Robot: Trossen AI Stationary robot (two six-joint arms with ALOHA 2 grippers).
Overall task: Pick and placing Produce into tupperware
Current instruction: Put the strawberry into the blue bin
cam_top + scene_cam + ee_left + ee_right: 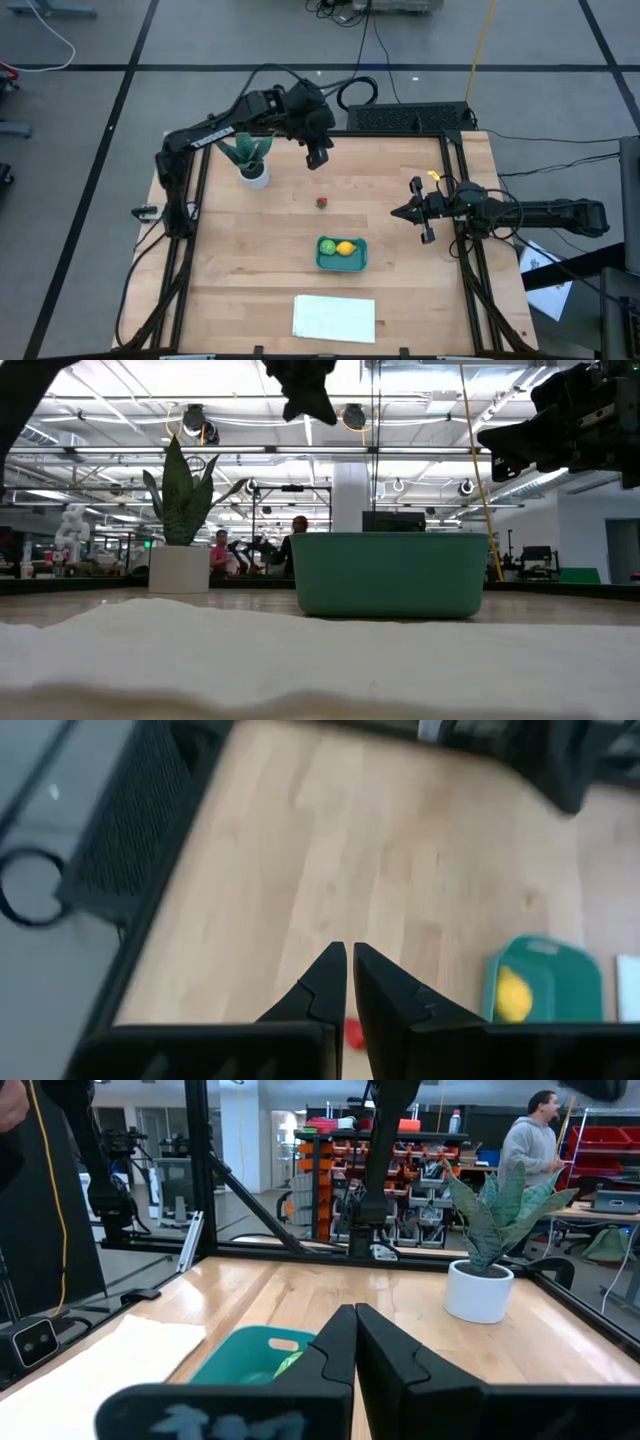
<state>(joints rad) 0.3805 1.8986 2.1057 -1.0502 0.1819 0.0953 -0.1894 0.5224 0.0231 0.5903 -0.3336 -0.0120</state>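
Red piece (322,202) is the one left: sits alone on bare wood near table centre, well apart from the tub (341,264), which already holds the green round one (327,246) and the yellow one (346,248) side by side. In my left wrist view the red piece (354,1034) peeks out just past my fingertips.

Handling, my guess: tiny, light, prob hard smooth plastic, so it'll squirt or roll if I pinch off-centre. Best hold is across its widest part, pads square either side, coming straight down. Nothing fragile abt it; the risk is nudging it away on approach.

My left gripper (318,157) hangs above the far part of the table, fingers nearly pressed together, nothing btwn them. They must spread before I drop. My right gripper (403,212) waits shut and empty at the right side, roughly level w/ the red piece.

Room: open wood all round the piece, no walls close. Potted plant (253,160) stands far-left, clear of a straight path. White sheet (334,318) lies near the front edge beyond the tub. Tub has spare space beside the yellow one, tho it's tight, so release low and centred.
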